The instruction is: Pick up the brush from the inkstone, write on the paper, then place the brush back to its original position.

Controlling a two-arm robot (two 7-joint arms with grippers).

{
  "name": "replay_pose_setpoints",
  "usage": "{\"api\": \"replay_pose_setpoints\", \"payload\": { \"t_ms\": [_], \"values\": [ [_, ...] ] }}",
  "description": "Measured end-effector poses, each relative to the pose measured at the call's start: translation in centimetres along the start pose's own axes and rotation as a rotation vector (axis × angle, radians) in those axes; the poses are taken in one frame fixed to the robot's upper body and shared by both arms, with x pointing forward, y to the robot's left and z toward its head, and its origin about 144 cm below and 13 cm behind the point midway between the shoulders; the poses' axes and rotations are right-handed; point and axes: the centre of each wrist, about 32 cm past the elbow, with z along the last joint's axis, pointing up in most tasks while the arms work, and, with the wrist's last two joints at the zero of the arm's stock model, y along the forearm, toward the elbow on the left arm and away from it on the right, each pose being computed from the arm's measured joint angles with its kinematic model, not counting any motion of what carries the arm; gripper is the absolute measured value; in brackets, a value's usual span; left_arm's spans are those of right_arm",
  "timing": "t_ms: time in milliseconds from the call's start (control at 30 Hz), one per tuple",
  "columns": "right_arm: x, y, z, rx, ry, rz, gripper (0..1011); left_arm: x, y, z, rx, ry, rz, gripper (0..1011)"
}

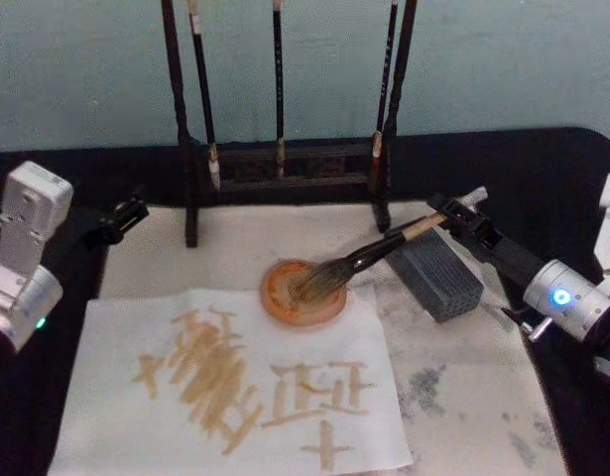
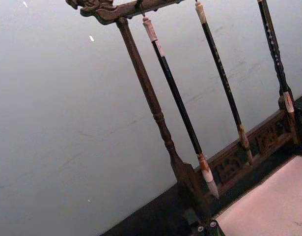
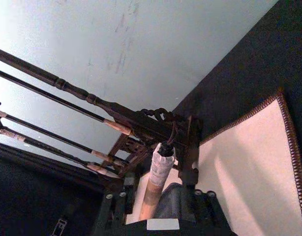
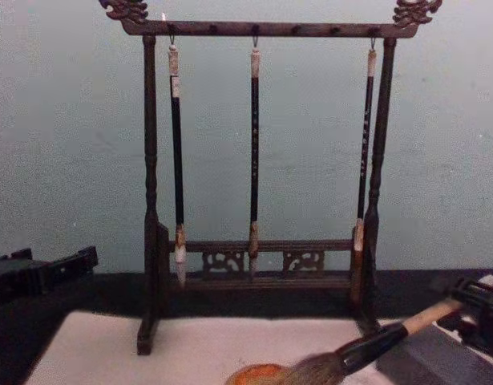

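While the right pincer [image 1: 461, 214] closes around the brush [image 1: 369, 256], bristles rest in the inkstone [image 1: 274, 300].

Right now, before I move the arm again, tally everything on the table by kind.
thin hanging brushes: 3
large calligraphy brush: 1
wooden brush rack: 1
orange ink dish: 1
grey block: 1
paper sheet: 1
white felt mat: 1
Total: 9
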Motion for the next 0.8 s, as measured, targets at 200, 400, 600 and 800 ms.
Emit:
{"api": "replay_pose_setpoints", "payload": {
  "t_ms": [200, 400, 600, 800],
  "values": [
    [0.0, -0.01, 0.0, 0.0, 0.0, 0.0, 452, 0.0, 0.0, 0.0, 0.0, 0.0, 0.0, 1002],
    [0.01, -0.01, 0.0, -0.001, 0.0, 0.0, 247, 0.0, 0.0, 0.0, 0.0, 0.0, 0.0, 1002],
    [0.0, 0.0, -0.01, -0.001, 0.001, 0.001, 201, 0.0, 0.0, 0.0, 0.0, 0.0, 0.0, 1002],
    [0.0, -0.01, 0.0, -0.002, 0.001, 0.001, 195, 0.0, 0.0, 0.0, 0.0, 0.0, 0.0, 1002]
  ]
}}
